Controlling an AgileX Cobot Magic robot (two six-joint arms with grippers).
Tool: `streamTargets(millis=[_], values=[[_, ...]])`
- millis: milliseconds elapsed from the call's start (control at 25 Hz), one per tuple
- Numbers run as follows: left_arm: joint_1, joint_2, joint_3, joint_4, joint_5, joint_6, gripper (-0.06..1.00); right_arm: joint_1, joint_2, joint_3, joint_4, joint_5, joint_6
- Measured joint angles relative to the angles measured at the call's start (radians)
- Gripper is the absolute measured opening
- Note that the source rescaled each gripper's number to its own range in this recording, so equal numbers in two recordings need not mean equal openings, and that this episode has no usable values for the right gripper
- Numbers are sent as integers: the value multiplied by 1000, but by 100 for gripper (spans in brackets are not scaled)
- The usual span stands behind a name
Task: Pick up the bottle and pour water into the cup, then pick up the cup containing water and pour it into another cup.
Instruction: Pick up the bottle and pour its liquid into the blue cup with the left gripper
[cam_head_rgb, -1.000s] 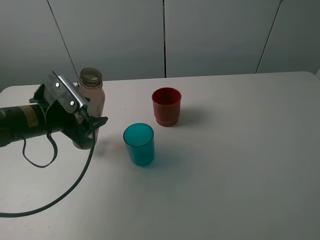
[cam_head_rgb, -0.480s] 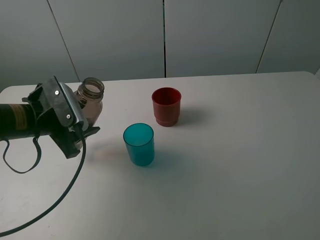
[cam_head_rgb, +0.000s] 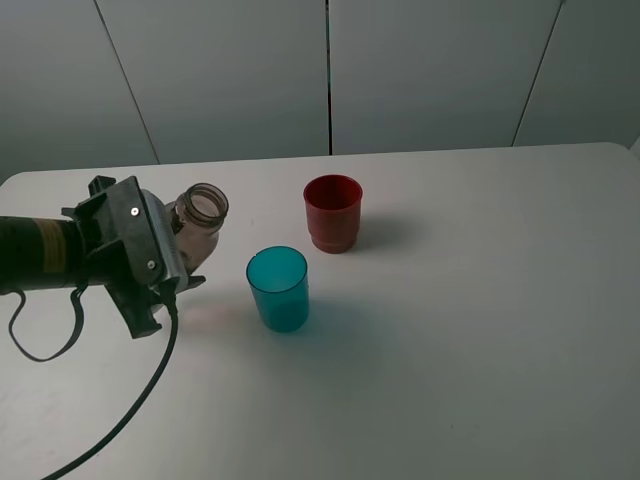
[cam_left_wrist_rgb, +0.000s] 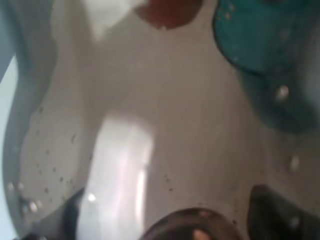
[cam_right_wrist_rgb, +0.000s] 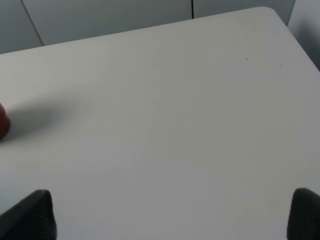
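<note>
My left gripper (cam_head_rgb: 178, 262) is shut on the smoky-grey bottle (cam_head_rgb: 200, 228) and holds it off the table, tilted with its open mouth toward the right. The teal-blue cup (cam_head_rgb: 278, 288) stands upright just right of the bottle, apart from it. The dark red cup (cam_head_rgb: 333, 213) stands upright behind and right of the teal cup. In the left wrist view the bottle (cam_left_wrist_rgb: 130, 150) fills the frame, with the teal cup (cam_left_wrist_rgb: 260, 40) and the red cup (cam_left_wrist_rgb: 167, 12) seen beyond it. My right gripper (cam_right_wrist_rgb: 167, 220) is open and empty over bare table.
The white table (cam_head_rgb: 480, 300) carries only the two cups. A black cable (cam_head_rgb: 140, 400) hangs from the left arm over the table's front left. A grey panelled wall (cam_head_rgb: 420, 70) stands behind the far edge. A sliver of the red cup (cam_right_wrist_rgb: 2, 122) shows in the right wrist view.
The left gripper has tilted the bottle, so its mouth has moved right toward the teal cup. The cups have not moved.
</note>
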Motion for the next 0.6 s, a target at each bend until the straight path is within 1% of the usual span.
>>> streamTargets(millis=[120,280,520,600], values=[[-21,0,-17,6,64,28,2,0,0,0,0,0,0],[-73,0,-56,16,150,84,2,0,0,0,0,0,-2],[-118,0,-137,28,282,98,2,0,0,0,0,0,-2],[-132,0,-156,48,331,98,2,0,0,0,0,0,-2]])
